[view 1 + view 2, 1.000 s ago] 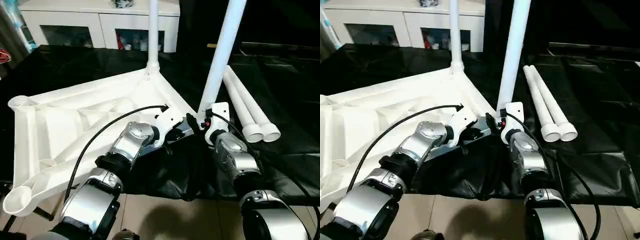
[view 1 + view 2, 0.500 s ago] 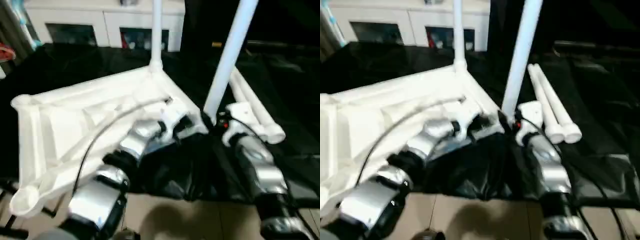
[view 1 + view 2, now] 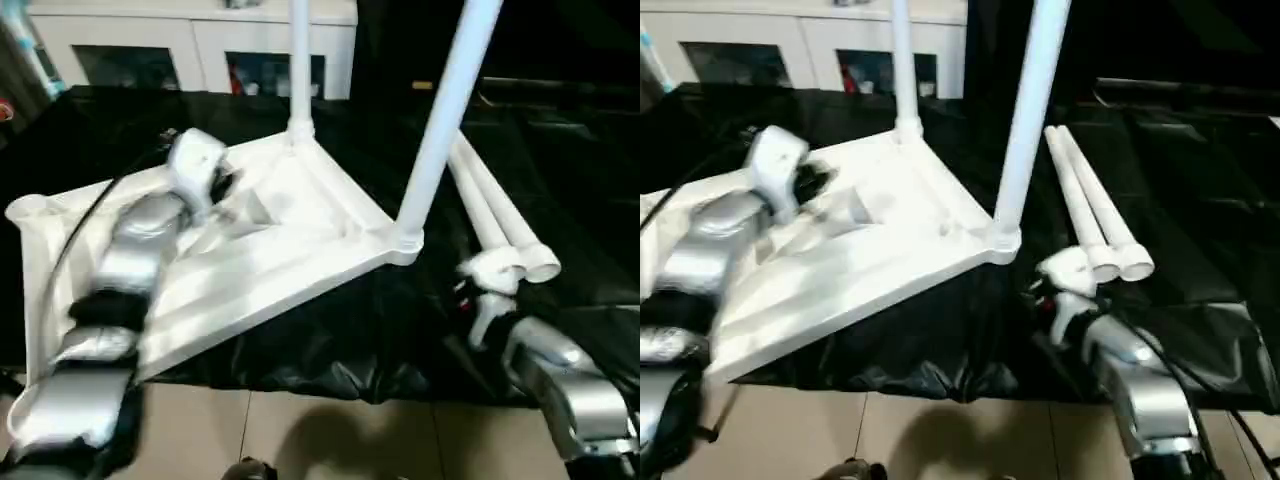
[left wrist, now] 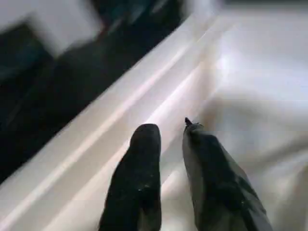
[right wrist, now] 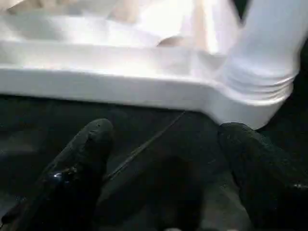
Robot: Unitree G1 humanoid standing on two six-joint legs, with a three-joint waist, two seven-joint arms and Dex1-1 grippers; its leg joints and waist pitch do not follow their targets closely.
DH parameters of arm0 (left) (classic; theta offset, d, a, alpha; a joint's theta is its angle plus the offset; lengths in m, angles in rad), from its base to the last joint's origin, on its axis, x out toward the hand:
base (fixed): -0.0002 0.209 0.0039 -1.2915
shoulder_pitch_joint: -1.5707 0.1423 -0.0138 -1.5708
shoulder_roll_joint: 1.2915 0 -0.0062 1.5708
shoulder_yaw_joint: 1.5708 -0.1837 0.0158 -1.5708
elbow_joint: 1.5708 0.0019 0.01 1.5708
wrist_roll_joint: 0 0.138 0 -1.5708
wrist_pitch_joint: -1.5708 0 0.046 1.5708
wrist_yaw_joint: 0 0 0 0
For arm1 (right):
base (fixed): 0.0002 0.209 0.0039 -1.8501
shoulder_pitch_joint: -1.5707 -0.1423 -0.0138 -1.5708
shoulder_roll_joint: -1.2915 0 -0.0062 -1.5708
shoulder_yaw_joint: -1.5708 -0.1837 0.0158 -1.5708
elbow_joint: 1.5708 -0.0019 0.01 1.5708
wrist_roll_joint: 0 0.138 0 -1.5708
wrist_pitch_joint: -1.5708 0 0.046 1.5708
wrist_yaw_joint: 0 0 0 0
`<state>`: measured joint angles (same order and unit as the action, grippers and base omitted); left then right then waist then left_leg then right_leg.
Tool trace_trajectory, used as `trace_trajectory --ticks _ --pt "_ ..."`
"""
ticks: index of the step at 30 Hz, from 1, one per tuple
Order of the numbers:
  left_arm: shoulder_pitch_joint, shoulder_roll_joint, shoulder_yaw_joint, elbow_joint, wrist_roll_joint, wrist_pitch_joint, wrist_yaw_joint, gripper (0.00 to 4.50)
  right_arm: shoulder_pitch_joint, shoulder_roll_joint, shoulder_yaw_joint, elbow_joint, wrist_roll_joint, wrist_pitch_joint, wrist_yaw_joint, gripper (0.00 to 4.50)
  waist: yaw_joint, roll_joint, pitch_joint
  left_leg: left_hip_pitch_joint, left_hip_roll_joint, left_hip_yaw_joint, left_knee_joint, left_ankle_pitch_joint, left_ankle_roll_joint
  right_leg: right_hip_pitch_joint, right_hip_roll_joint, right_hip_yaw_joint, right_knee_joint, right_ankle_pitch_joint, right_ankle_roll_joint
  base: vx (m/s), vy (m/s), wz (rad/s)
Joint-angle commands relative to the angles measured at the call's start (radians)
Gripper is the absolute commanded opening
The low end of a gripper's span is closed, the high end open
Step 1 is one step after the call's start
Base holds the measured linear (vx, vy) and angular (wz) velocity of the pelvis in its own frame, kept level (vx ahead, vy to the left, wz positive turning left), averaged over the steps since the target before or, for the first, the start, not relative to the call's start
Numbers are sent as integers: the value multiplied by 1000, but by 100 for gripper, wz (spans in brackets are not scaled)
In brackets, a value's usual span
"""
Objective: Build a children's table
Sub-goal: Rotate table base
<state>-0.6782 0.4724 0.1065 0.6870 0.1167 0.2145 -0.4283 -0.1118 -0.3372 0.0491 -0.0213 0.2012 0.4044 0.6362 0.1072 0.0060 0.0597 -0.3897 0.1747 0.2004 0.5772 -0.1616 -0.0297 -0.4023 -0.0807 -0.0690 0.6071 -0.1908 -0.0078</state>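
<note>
The white table top (image 3: 270,240) lies upside down at centre left of the head view on the black sheet (image 3: 330,340), two legs (image 3: 445,130) standing in its sockets, two more legs (image 3: 500,225) lying at right. The left pincer (image 4: 171,132) hovers over its ribs, slightly parted, empty. The right pincer (image 5: 163,130), at lower right, gapes wide, empty, near the corner socket (image 5: 260,91).

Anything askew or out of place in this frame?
Yes: the upside-down table top juts over the front edge of the black-sheeted table, its near-right leg leaning right while the far leg stands straight.
</note>
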Motion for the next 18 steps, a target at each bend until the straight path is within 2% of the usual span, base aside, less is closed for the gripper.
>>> trace_trajectory --ticks 1,2,3,4,5,6,7,8,11,13,14,15,16,18 --pt "40 59 19 -35 39 88 38 60 -35 29 22 59 -27 49 -42 335 -2 11 -63 32 62 -40 -74 -317 -14 32 -73 51 -84 -262 -164 0 0 0" --pt "45 66 20 -35 41 95 40 48 -39 33 24 66 -30 53 -46 323 -2 14 -65 34 63 -43 -74 -317 -22 31 -74 51 -78 -254 -168 0 0 0" --pt "72 107 14 -27 57 129 47 48 -68 55 38 119 -49 78 -76 323 -3 14 -65 35 61 -42 -74 -326 -34 30 -73 51 -80 -254 -168 0 0 0" --pt "72 107 14 -27 57 129 47 27 -68 55 38 119 -49 78 -76 310 -6 16 -64 34 59 -42 -75 -329 -36 28 -72 52 -78 -251 -172 0 0 0" --pt "83 122 11 -30 62 144 48 27 -82 62 46 142 -56 80 -85 310 -3 17 -65 37 61 -41 -74 -330 -41 28 -72 53 -80 -235 -172 0 0 0" --pt "88 129 10 -32 64 152 47 15 -89 67 49 155 -61 79 -90 291 -1 17 -66 39 62 -40 -73 -329 -43 26 -72 54 -78 -221 -176 0 0 0" --pt "104 141 7 -49 66 182 35 6 -111 79 54 185 -69 85 -106 279 3 17 -68 36 61 -41 -74 -314 -44 30 -73 54 -73 -189 -183 0 0 0" --pt "107 146 2 -41 63 191 20 1 -127 89 52 208 -68 84 -114 272 2 17 -66 32 61 -41 -76 -307 -46 32 -72 53 -69 -170 -186 0 0 0" --pt "133 156 -37 -43 53 223 -64 0 -186 120 54 291 -76 59 -145 247 4 19 -67 36 59 -41 -75 -321 -56 29 -77 55 -70 -182 -195 0 0 0" --pt "136 156 -41 -45 52 223 -75 0 -193 123 54 301 -78 55 -147 235 4 20 -67 35 60 -40 -75 -322 -59 30 -78 55 -71 -180 -196 0 0 0" --pt "155 154 -79 -73 34 242 -163 0 -237 141 52 364 -89 30 -163 227 6 19 -68 35 60 -40 -75 -315 -60 33 -77 56 -68 -159 -194 0 0 0" --pt "155 154 -79 -73 34 242 -163 0 -237 141 52 364 -89 30 -163 219 5 19 -69 33 61 -42 -76 -302 -62 33 -79 54 -64 -145 -203 0 0 0" --pt "178 163 -135 -110 22 278 -274 0 -278 154 54 423 -99 9 -172 210 6 20 -70 37 61 -40 -75 -306 -66 32 -80 55 -63 -138 -208 0 0 0" --pt "188 172 -164 -134 18 293 -328 0 -300 158 55 461 -104 -3 -175 200 5 21 -70 37 60 -39 -75 -302 -67 32 -81 56 -63 -139 -217 0 0 0"
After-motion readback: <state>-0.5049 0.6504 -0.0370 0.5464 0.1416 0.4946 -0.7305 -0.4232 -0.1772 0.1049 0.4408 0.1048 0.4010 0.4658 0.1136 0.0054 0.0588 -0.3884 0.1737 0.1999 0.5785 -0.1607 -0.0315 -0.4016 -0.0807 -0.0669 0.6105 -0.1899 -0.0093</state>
